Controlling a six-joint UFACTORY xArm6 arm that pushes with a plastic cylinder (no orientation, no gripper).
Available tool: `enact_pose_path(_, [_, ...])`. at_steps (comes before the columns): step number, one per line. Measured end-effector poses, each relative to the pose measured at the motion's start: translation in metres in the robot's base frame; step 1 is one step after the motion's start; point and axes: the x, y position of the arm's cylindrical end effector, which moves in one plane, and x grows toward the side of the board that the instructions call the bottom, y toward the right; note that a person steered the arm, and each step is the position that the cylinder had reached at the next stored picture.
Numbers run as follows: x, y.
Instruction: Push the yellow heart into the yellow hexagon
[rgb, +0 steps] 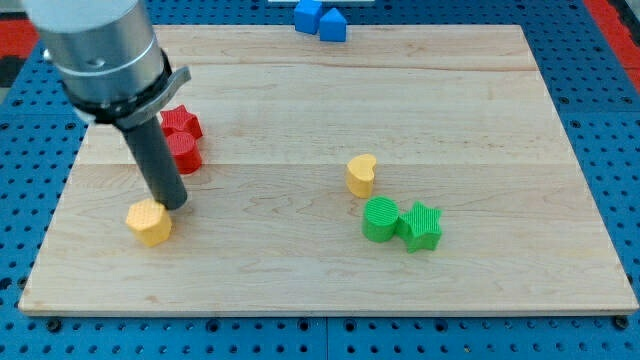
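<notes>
Tip (174, 204) down on surface (300, 270), just beside yellow hexagon (149, 222), at its upper right. No gripper fitted, so no open-or-closed state to report.

Yellow heart (361, 175) well apart, toward view's right.

Risk: nudging hexagon on departure; pushing heart off-centre, deflecting it.

Green cylinder (380, 219) and green star (421, 225) just below heart; red blocks (182, 138) behind rod; blue blocks (320, 18) at top edge.
</notes>
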Motion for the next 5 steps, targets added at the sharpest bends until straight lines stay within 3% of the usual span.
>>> enact_pose_path(2, [0.025, -0.033])
enact_pose_path(3, [0.010, 0.039])
enact_pose_path(4, [-0.041, 0.114])
enact_pose_path(5, [-0.087, 0.133])
